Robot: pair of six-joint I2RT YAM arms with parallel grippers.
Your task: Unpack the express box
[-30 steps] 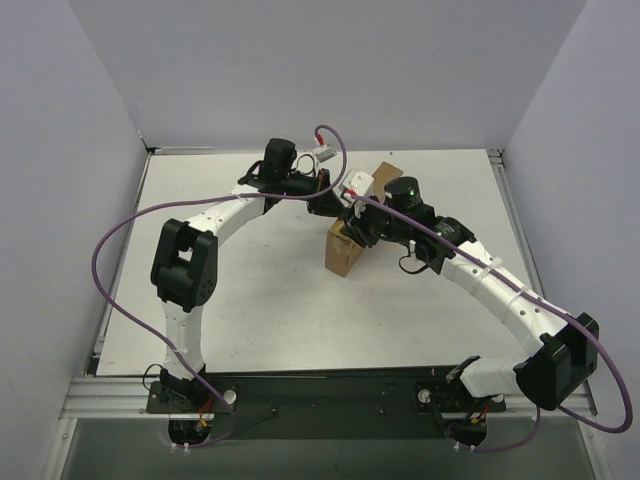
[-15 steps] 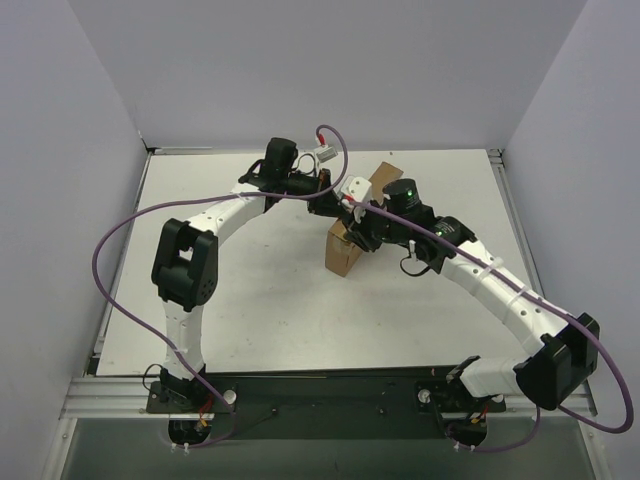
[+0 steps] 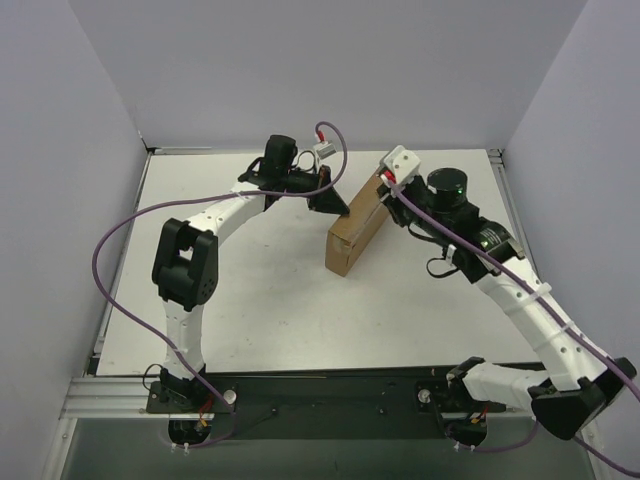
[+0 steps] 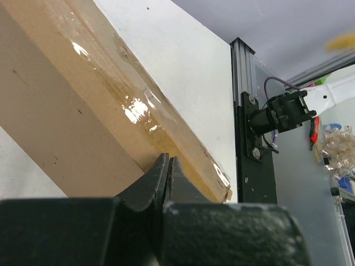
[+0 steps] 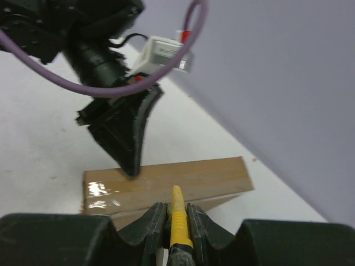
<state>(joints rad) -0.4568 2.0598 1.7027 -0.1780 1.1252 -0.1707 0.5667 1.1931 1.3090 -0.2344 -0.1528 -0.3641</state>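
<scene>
The express box [image 3: 356, 229] is a plain brown carton lying slantwise at the middle back of the white table [image 3: 250, 290]. It is closed, with glossy clear tape along its top [image 4: 138, 111]. My left gripper [image 3: 336, 203] is shut with nothing in it, its tips resting on the box's far left top edge [image 4: 168, 162]. My right gripper [image 3: 388, 194] hovers at the box's far right end, shut on a yellow utility knife [image 5: 178, 221]. The knife's tip points at the box top [image 5: 183, 177], a little short of it.
Grey walls [image 5: 266, 83] close off the back and both sides. A black metal frame rail [image 4: 252, 138] runs along the table's front edge. Purple cables [image 3: 120, 260] loop out from both arms. White tabletop lies in front of the box.
My right arm has pulled back to the right with the knife, from over the box's middle to its far right end. The box top is now uncovered. My left gripper has stayed put.
</scene>
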